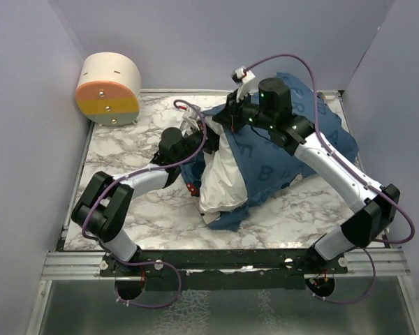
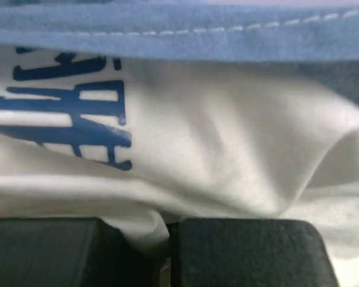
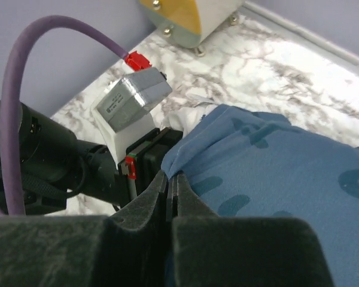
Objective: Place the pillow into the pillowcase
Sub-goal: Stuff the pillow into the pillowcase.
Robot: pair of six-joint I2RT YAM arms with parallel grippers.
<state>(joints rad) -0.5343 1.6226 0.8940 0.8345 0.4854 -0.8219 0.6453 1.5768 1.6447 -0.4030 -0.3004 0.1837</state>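
At mid-table (image 1: 126, 157), the left arm reached inward from a bent elbow, the left gripper (image 2: 170, 230) clenched on the pillow (image 1: 223, 181). The pillow's bare end pointed toward the bases, its long axis running near to far. The pillowcase (image 1: 304, 139) covered the right side, and the right gripper (image 3: 169, 182) pinched its hem.

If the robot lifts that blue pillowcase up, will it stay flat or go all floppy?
Probably floppy: the pillowcase drapes in wrinkles over the pillow. It looks thin, so likely light. Pinched at one edge by the right fingers, the rest would likely sag.
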